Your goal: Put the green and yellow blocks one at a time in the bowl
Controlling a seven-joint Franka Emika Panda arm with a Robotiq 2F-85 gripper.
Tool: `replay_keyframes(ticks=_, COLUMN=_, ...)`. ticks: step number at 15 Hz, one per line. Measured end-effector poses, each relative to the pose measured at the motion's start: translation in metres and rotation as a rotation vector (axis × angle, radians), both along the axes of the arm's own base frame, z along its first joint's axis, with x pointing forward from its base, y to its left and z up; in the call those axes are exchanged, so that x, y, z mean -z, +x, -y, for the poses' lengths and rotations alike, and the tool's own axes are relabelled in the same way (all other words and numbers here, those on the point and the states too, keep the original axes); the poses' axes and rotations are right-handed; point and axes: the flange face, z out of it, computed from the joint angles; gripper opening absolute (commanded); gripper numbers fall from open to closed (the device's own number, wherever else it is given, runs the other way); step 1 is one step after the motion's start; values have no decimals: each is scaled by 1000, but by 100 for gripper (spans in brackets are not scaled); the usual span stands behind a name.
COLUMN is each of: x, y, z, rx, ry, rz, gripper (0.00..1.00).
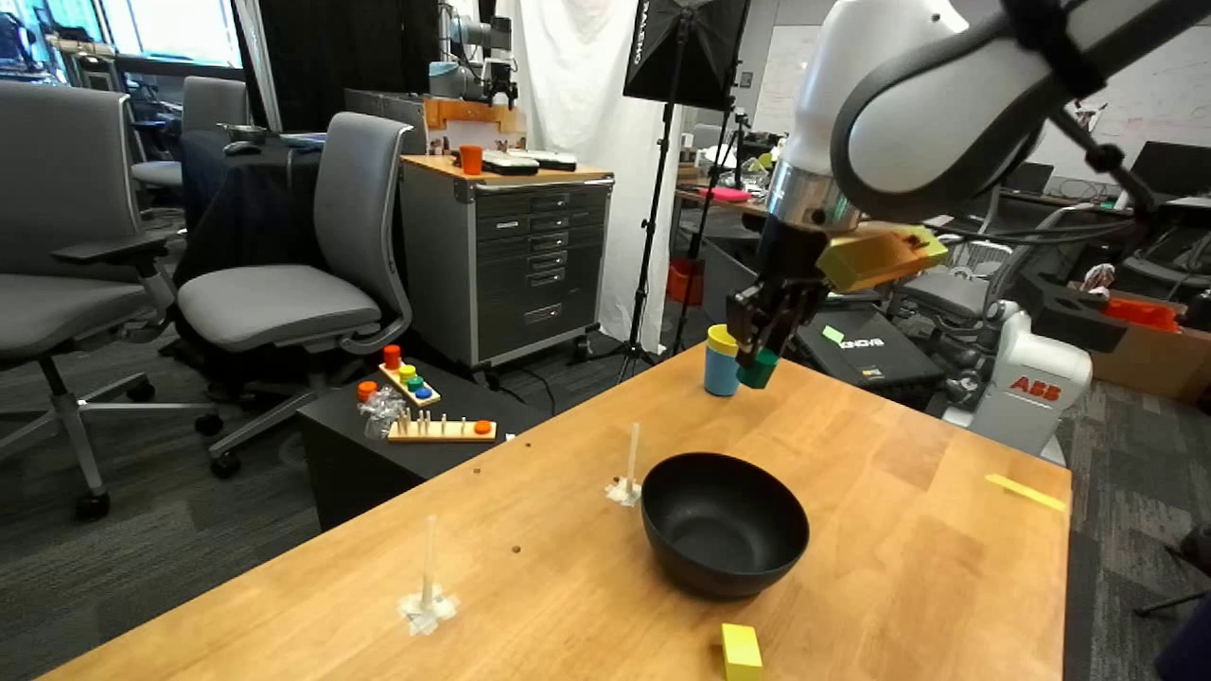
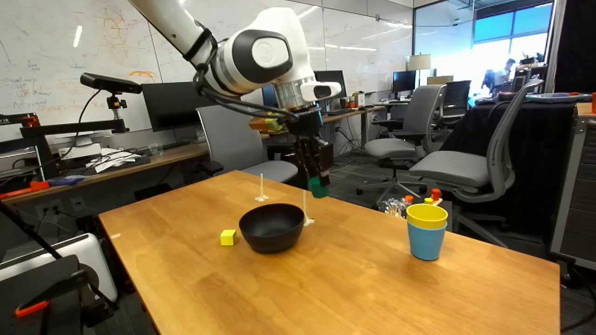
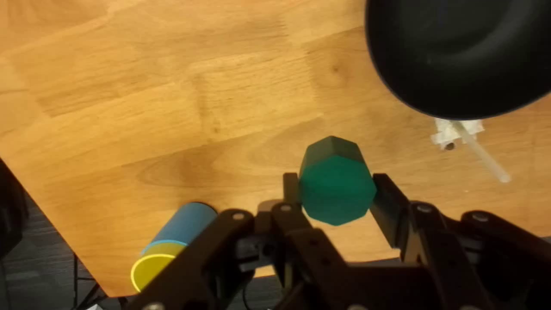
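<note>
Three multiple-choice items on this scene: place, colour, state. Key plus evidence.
1. Where is the yellow block?
A) on the table beside the black bowl
B) inside the bowl
C) off the table

2. What colour outer cup holds the yellow cup?
A) red
B) white
C) blue

3. The gripper is:
A) wide open
B) shut on the faceted green block
C) shut on nothing

1-A: both exterior views show it there.
2-C: both exterior views show blue below yellow.
3-B: wrist view shows the block pinched.
</note>
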Motion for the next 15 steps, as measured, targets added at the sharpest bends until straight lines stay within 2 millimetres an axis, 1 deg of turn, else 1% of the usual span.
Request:
replay_keyframes(ticks=1, x=-15, y=-1, z=-11, rx=-25, ry=11, rz=0, gripper=20)
replay_keyframes(ticks=3, x=-34, y=-6, z=-33, rx=-76, ry=44, rz=-18, gripper=20)
replay_keyframes(ticks=4, x=-39, y=-9, z=-44, rx=-104, ry=61, rz=-36, gripper=20)
replay_keyframes(ticks=6, x=-40, y=-18, z=-65, rx=-162, ry=86, rz=-82, gripper=20)
replay_keyframes(ticks=8, x=-32, y=-26, z=-81, rx=-209, ry=89, rz=-117, gripper=20)
replay_keyframes(ticks=10, x=-21, y=-33, z=-89, rx=-247, ry=61, rz=-144, gripper=20)
replay_keyframes(ticks=12, x=-5, y=-40, z=-90, rx=-291, ry=7, rz=-177, gripper=20)
replay_keyframes(ticks=15, x=28, y=-49, z=-91, rx=-349, ry=-49, rz=-207, gripper=20)
